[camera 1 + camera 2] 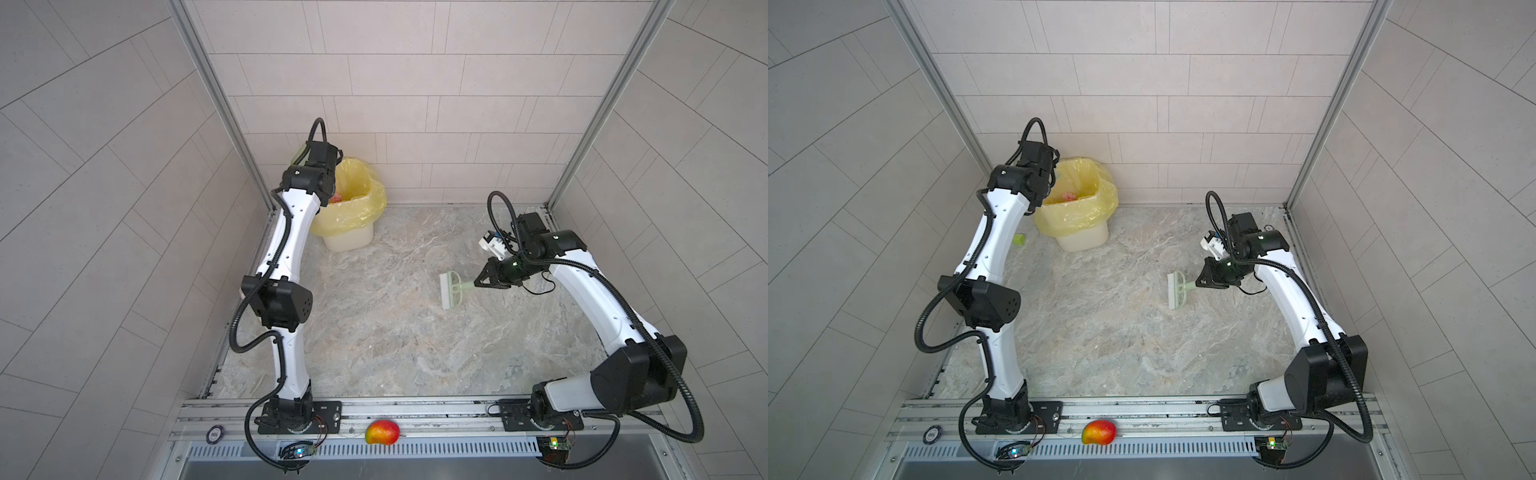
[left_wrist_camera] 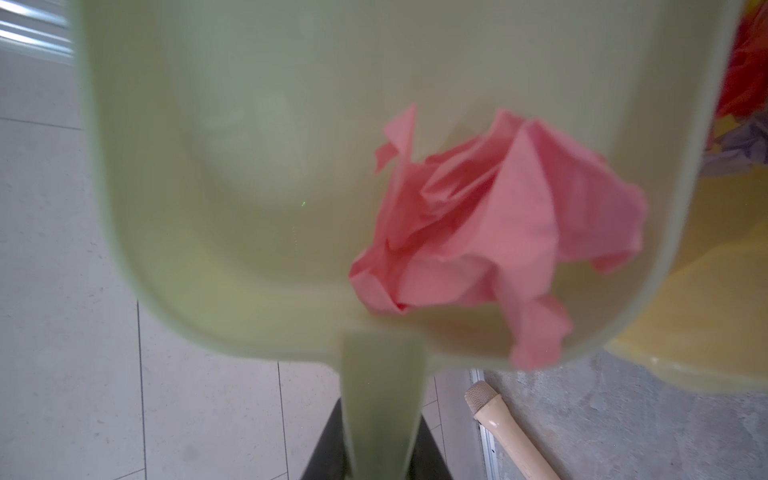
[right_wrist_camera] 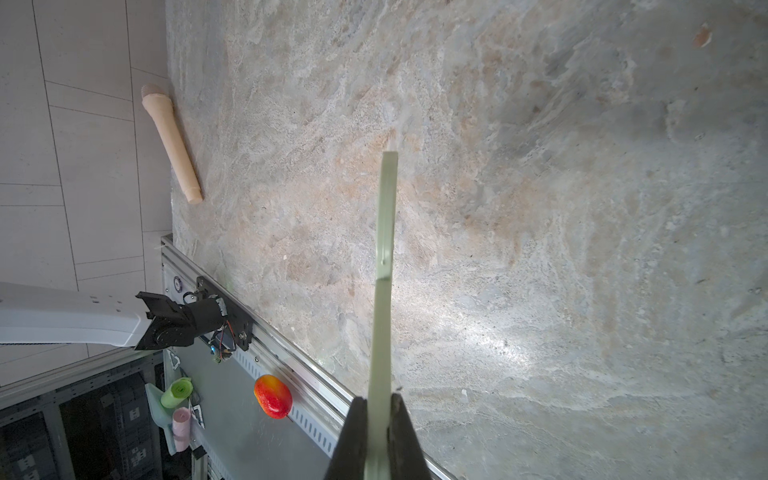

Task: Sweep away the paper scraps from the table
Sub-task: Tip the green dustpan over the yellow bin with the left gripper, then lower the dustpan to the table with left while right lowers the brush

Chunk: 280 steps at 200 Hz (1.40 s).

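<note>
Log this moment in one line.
left gripper: shut on dustpan at bin | pink scrap: in dustpan | right gripper: shut on brush | scraps: in bin

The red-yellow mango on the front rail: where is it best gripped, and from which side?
Grip the mango at its thick middle, coming straight down from above. It lies on its side on the front rail with its long axis along the rail, so closing across the shorter width probably fits best; the rounded ends would likely slip.

Pink paper scrap (image 2: 498, 232), pale green dustpan (image 2: 249, 166), veined grey-beige table (image 1: 395, 332), yellow liner (image 1: 353, 208).
</note>
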Tool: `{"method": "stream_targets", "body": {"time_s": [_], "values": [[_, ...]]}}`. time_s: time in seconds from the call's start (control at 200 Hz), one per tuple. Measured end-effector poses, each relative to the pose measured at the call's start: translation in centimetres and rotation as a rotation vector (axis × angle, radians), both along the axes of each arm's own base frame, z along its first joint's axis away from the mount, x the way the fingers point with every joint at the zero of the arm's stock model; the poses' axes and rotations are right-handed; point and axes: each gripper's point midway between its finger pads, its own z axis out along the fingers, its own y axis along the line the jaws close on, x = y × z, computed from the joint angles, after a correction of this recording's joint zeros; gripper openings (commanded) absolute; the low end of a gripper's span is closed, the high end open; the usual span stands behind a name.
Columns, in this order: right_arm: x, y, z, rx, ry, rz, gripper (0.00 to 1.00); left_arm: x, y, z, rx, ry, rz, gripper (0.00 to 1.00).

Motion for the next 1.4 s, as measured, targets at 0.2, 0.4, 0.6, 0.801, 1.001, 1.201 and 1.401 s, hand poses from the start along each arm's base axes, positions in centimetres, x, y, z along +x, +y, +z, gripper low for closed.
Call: {"method": "stream_targets", "body": {"time_s": [0.2,0.4,0.6,0.801,1.001,1.201,1.401], "values": [[-0.1,0.0,0.0,-0.001,0.004,0.001,0.00,1.6,-0.8,0.2,0.180,0.030,-0.040,0.00],[-0.1,0.0,0.0,-0.002,0.003,0.004,0.00,2.9,-1.3,-1.0,0.372,0.102,-0.089,0.00],[-0.1,0.0,0.0,-0.002,0.000,0.009,0.00,3.2,-1.7,0.5,0.491,0.097,-0.118,0.00],[-0.1,0.0,0.0,-0.003,-0.004,0.013,0.00,3.0,-1.6,3.2,0.539,0.040,-0.104,0.00],[-0.1,-0.1,0.0,-0.004,-0.008,0.013,0.00,2.5,-2.1,4.0,0.521,-0.001,-0.093,0.00],[0.4,-0.8,0.1,-0.004,-0.017,-0.019,0.00,1.1,-6.5,5.0,0.357,-0.125,-0.160,0.00],[1.4,-2.5,0.1,0.001,-0.041,-0.114,0.00,-2.6,-14.1,5.9,0.088,-0.279,-0.303,0.00]]}}
